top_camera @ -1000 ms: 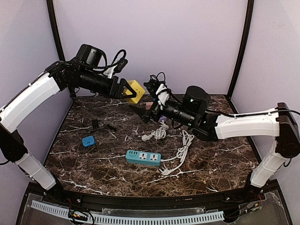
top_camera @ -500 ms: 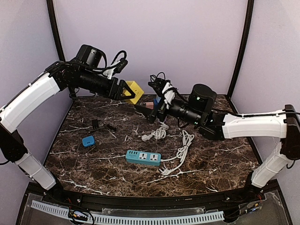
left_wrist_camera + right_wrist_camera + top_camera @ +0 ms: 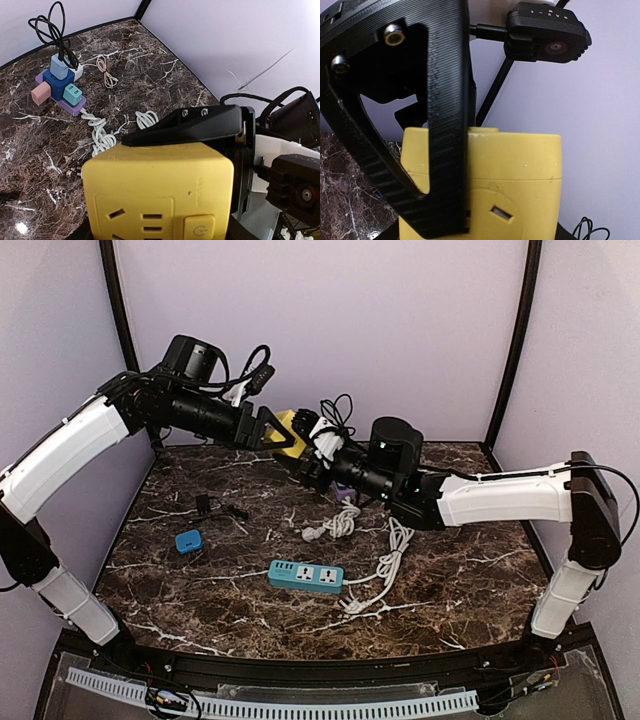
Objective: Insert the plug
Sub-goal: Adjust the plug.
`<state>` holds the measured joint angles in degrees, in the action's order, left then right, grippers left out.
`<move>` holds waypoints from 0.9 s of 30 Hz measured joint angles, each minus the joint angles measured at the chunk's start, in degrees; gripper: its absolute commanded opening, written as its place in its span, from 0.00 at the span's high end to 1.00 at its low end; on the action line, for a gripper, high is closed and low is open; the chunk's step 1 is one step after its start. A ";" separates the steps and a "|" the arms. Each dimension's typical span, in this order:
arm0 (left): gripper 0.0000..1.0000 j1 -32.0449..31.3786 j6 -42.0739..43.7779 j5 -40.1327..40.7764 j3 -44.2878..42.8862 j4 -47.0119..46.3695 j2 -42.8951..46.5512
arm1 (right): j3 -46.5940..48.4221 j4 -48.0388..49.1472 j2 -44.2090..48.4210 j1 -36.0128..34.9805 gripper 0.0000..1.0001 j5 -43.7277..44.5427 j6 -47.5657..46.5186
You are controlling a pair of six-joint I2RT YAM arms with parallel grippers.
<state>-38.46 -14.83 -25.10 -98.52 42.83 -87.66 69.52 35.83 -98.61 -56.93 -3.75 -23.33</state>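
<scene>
dark marble tabletop, lilac walls all round. left tool is up in the air at the back, fingers about half open and clamped on the yellow socket cube. from the left wrist i see one finger lying along the cube's top, with the slotted face and power button toward the camera.

right tool sits right at the cube, low on its near side. can't tell how far open it is, whether it touches the cube or what it holds. in the right wrist view a black finger crosses the cube's face and covers part of it; can't tell whose finger that is.

below the cube on the tabletop: white coiled cord, second white cord, teal power strip nearer the front. small blue box and two black bits are off to the left, well apart. purple adapter stack with pink, blue and teal blocks is at the back, mostly hidden by the right arm from above. can't tell which loose piece is the plug.
</scene>
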 measured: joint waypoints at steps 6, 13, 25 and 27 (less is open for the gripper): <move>0.96 0.00 -0.85 -0.20 0.33 -0.87 0.00 | -0.22 0.09 0.31 0.00 0.81 0.35 0.22; 0.01 0.00 6.54 -2.75 0.04 0.22 0.04 | -0.85 -6.12 3.10 1.97 1.00 -8.66 2.25; 0.11 -10.34 53.99 1.09 2.25 10.84 10.73 | -2.95 -19.69 8.50 8.76 1.00 -55.47 11.63; 0.07 -13.62 59.47 2.69 3.69 10.60 11.13 | -2.84 -19.85 8.48 8.63 1.00 -59.43 12.70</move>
<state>-52.07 44.64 -22.41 -94.83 53.43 -76.53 66.67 15.99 -90.13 -48.29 -63.18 -10.63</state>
